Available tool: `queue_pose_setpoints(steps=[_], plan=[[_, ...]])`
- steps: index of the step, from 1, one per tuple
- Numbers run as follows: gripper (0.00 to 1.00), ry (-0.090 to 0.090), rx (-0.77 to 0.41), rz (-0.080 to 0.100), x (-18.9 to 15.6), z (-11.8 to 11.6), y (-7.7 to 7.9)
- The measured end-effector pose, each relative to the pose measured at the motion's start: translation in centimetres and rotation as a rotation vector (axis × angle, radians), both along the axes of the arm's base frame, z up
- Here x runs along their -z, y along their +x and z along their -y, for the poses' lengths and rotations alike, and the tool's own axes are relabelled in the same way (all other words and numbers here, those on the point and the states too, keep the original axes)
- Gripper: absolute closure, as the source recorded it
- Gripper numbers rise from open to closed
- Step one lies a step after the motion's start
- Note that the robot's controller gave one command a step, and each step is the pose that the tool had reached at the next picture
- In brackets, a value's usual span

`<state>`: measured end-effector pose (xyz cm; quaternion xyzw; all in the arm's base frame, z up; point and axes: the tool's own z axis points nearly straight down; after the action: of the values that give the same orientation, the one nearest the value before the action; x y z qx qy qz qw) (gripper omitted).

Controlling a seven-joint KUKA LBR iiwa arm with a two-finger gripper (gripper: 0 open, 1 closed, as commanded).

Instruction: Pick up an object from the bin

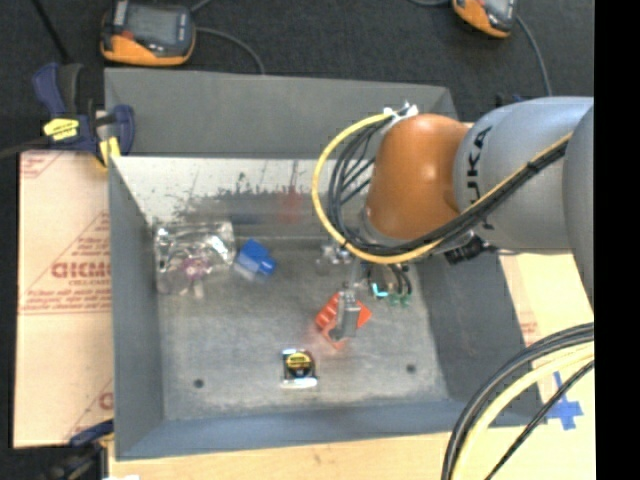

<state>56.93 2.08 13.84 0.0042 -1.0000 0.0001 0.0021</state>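
Right of centre on the bin floor, the gripper point(345, 320) stands low over an orange ribbed plastic piece point(327, 317), whose orange shows on both sides of it. Whether the gripper is wide or narrow cannot be told, nor whether it grips the piece. Just to its right is a small green and teal bit point(392, 292); it may belong to the arm.

Four loose things can be counted, one of each kind. Besides the orange piece:
- one small black and yellow object with a silver edge point(297, 366), below and left of the gripper, near the front wall
- one small blue block point(256, 259), left of centre
- one crumpled clear plastic container point(192, 256), touching or just beside the block, towards the left wall

The grey metal bin point(220, 338) has bare floor at lower left and lower right. The orange piece lies well apart from every wall. The arm's orange cover point(415, 173) and looped cables overhang the bin's upper right.
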Motion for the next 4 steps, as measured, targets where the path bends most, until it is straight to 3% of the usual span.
queue_pose_setpoints(steps=[1, 2, 3, 4], plan=[[0.00, 0.001, -0.182, 0.016, 4.6, 1.6, -3.7], [0.00, -0.001, -0.223, 0.004, 6.9, 4.1, -3.5], [1.00, 0.000, -0.222, 0.005, 6.8, 3.9, -3.5], [1.00, -0.005, -0.248, 0.016, -3.4, 9.5, -2.1]])
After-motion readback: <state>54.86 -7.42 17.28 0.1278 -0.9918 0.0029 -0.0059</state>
